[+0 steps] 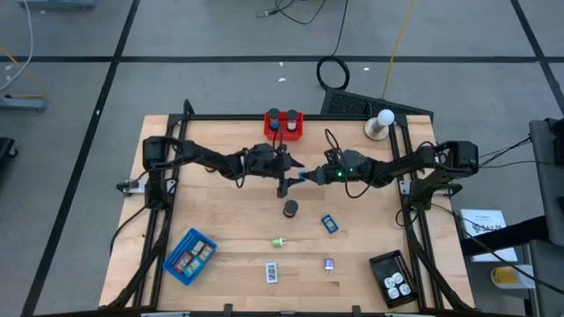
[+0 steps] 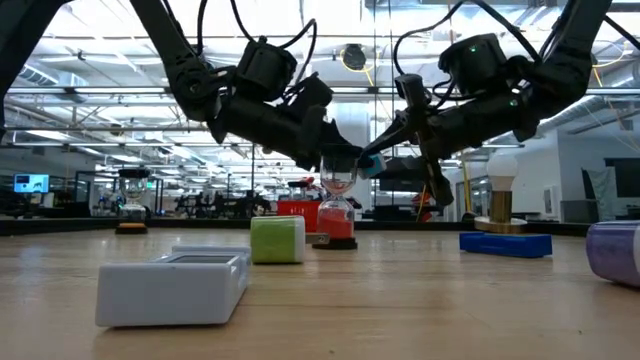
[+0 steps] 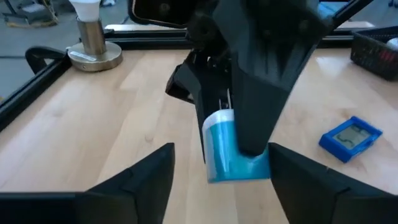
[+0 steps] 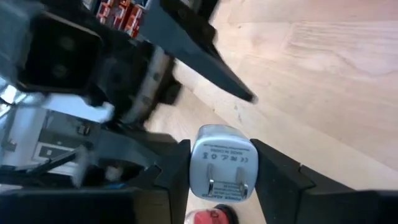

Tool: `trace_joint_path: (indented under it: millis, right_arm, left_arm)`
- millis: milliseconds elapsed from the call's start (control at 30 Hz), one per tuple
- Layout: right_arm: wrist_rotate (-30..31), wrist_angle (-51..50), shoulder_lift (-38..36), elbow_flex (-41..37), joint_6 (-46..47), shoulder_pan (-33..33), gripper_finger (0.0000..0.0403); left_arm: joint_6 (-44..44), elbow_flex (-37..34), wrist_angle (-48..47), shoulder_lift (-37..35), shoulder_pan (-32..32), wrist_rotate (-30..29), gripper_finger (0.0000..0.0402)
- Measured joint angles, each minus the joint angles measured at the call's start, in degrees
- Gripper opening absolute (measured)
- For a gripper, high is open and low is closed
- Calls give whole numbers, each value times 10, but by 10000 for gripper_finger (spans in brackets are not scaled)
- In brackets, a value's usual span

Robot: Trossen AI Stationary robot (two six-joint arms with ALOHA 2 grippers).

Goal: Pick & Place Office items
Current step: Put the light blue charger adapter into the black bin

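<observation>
Teal charger [image 4: 222, 163]: clamped in right gripper [image 4: 221, 171] at mid-table; prongs seen in both wrist views. Left gripper [image 3: 221, 171]: fingers spread wide either side, not gripping.

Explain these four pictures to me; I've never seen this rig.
Two robot arms work at a wooden table. One camera looks down from above, one sits at table height, and one rides on each wrist. Mid-table the right gripper is shut on a teal-and-white plug adapter; the left gripper stands open around it. Lying on the table: a black cylinder, a blue block, a green bit, a purple bit, a white-labelled rectangle, plus red tray, blue tray and black tray.
</observation>
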Motion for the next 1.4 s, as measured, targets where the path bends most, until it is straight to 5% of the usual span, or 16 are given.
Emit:
trace_joint_path:
  millis: [300, 500, 667, 967, 1233, 1400]
  right_arm:
    - [-30, -108, -56, 0, -53, -24, 138]
    - [26, -425, -164, 36, -133, -33, 137]
    - [110, -666, -173, 125, -220, -17, 136]
    - [106, -691, -102, 141, -347, 12, 136]
    - [95, -751, -18, 207, -412, 43, 138]
    - [93, -785, 19, 251, -501, 67, 139]
  left_arm:
    - [18, 0, -69, -32, 17, 12, 268]
    - [25, 0, -71, -33, 20, 19, 212]
    - [21, -1, -56, -33, 35, 74, 131]
    - [-70, -110, 180, -33, 65, 98, 8]
    - [-205, -138, 221, -33, 98, 123, 31]
    - [-137, -137, 224, -33, 100, 108, 9]
